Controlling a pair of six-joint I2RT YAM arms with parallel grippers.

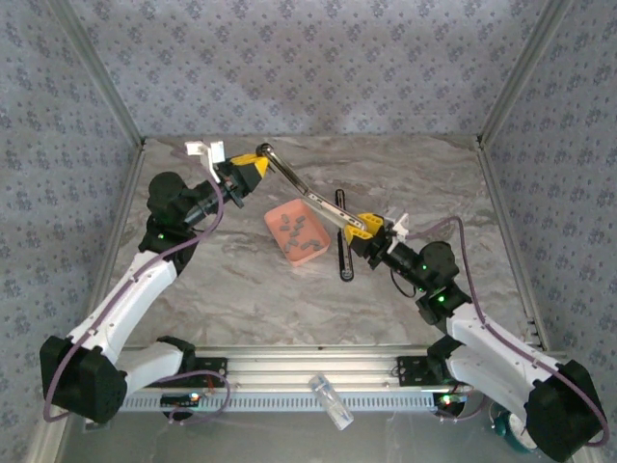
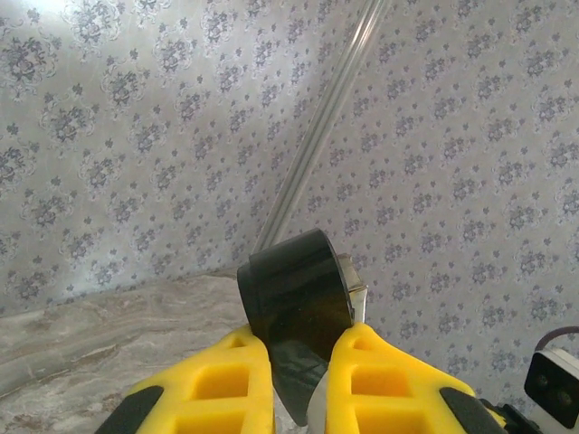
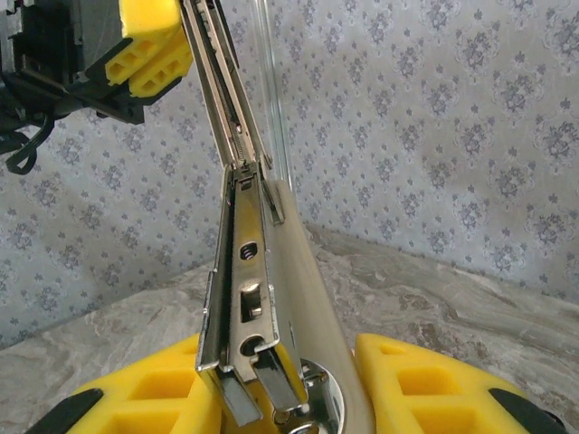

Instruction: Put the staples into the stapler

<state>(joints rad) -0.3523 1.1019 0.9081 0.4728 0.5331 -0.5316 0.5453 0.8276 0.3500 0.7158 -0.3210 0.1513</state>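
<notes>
Nearest me, my right gripper (image 1: 364, 226) clamps the opened stapler (image 1: 301, 185) at its near end. Its long axis runs diagonally far-left to my left gripper (image 1: 253, 172), closed tight on the far tip. The staples (image 1: 297, 230) lie in the tray (image 1: 274, 218) just beside that span, roughly midway between both grippers.

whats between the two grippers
The opened stapler spans from the left gripper to the right gripper, seen in the top view.
</notes>
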